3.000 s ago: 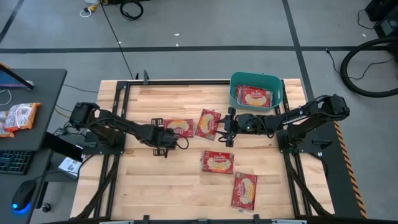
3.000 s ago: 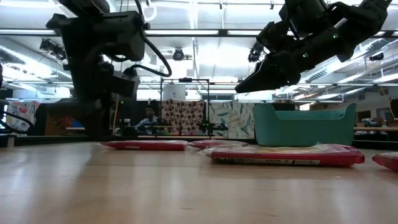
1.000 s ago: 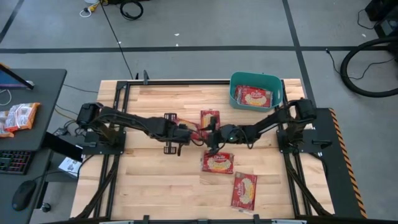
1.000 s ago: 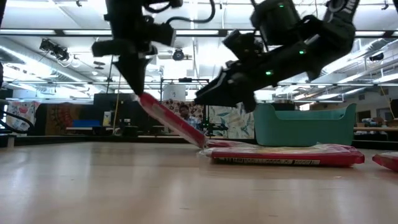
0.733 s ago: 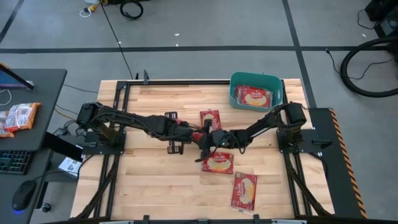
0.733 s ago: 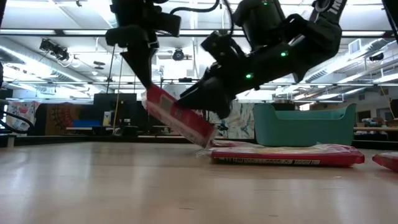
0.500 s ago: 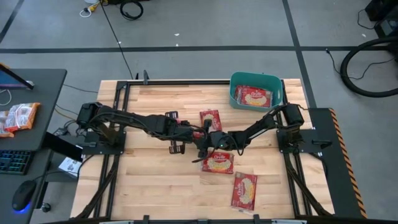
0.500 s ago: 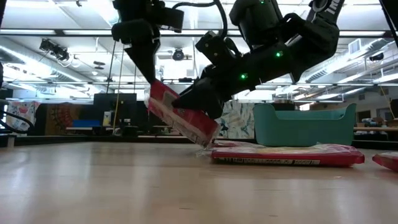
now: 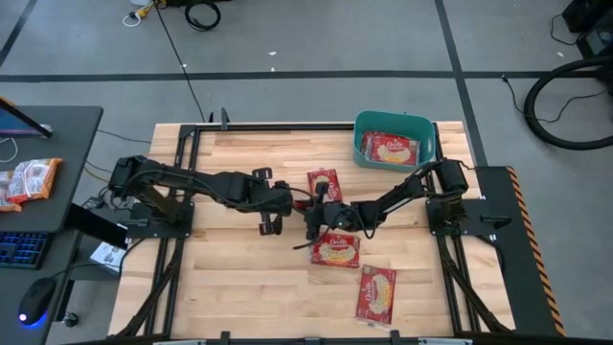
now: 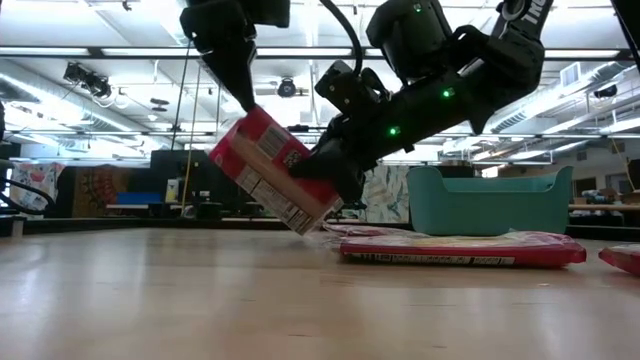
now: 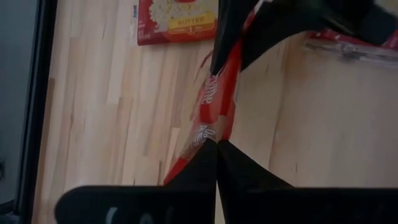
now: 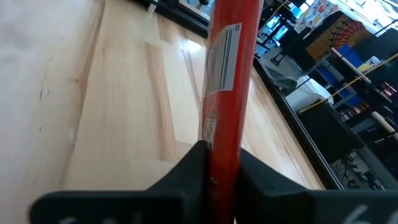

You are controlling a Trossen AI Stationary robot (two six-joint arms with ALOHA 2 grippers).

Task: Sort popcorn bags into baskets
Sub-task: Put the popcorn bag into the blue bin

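A red popcorn bag [image 10: 272, 178] hangs tilted between my two grippers near the table's middle. My left gripper [image 10: 247, 104] is shut on its upper end, and my right gripper [image 10: 322, 168] is shut on its other end. From above, both grippers meet at the bag [image 9: 303, 205], left [image 9: 290, 201] and right [image 9: 313, 213]. One bag [image 9: 324, 182] lies flat on the far side, another [image 9: 335, 250] on the near side, and a third [image 9: 376, 292] nearer the front. The teal basket [image 9: 362, 123] at the far right holds a bag [image 9: 388, 149]. My left gripper pinches the bag's upper end [image 11: 209, 127] between its two fingers, coming down at a slant from above. The bag hangs tilted below the fingers, edge-on in the wrist view. My right gripper pinches the bag's opposite end [image 12: 221, 134] between its two fingers [image 12: 194, 163], coming nearly level from the table's right. The bag stands edge-on between them, and its low corner [image 10: 303, 226] is close above the table.
A flat bag [image 10: 460, 248] lies in front of the basket [image 10: 485, 200] in the low view. Bare wood lies left of and in front of the grippers. A black desk with packets [image 9: 29, 179] stands beyond the left edge.
My left gripper has risen with the bag's upper end. My right gripper has moved toward the table's left onto the bag and shut on it. The bag's lower end, which rested on the table, has come up, and the bag has turned its face toward the near side.
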